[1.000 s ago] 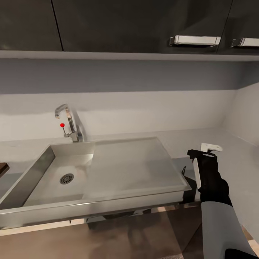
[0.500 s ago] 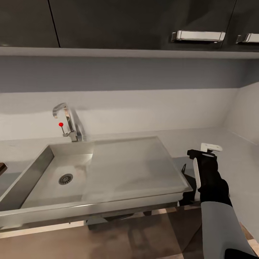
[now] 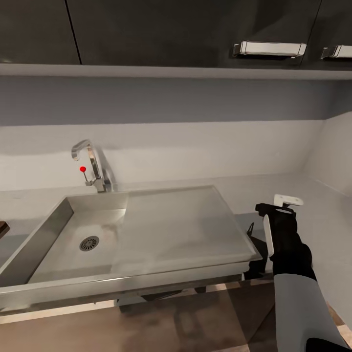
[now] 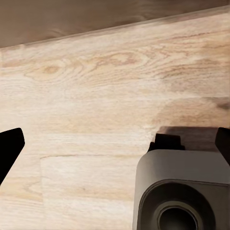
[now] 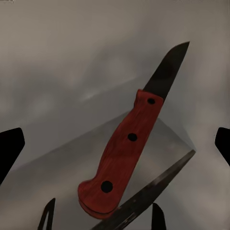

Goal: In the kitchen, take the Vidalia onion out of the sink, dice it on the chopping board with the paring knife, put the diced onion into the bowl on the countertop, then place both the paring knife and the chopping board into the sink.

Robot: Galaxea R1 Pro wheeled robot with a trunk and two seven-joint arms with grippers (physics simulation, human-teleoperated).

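The grey steel sink [image 3: 49, 234] has its basin at the left, a flat drainboard [image 3: 181, 225] and a chrome faucet [image 3: 90, 164] with a red knob. The basin holds nothing I can see. My right arm [image 3: 286, 244] hangs over the countertop [image 3: 322, 220] just right of the sink. In the right wrist view the paring knife [image 5: 125, 153], red-handled with a short dark blade, lies on the grey countertop between the wide-apart fingers of my open right gripper [image 5: 115, 143]. My left gripper [image 4: 115, 143] is open over the wooden floor. A dark corner of the chopping board [image 3: 2, 228] peeks in at the far left. The bowl and onion are out of view.
Dark wall cabinets with bar handles [image 3: 269, 49] hang above the white backsplash. A side wall closes the countertop at the far right. Part of the robot's grey base [image 4: 182, 191] sits below the left gripper. Light wooden floor lies in front of the sink.
The head camera shifted slightly a second ago, moving the whole picture. The right arm and the things on the counter have stayed put.
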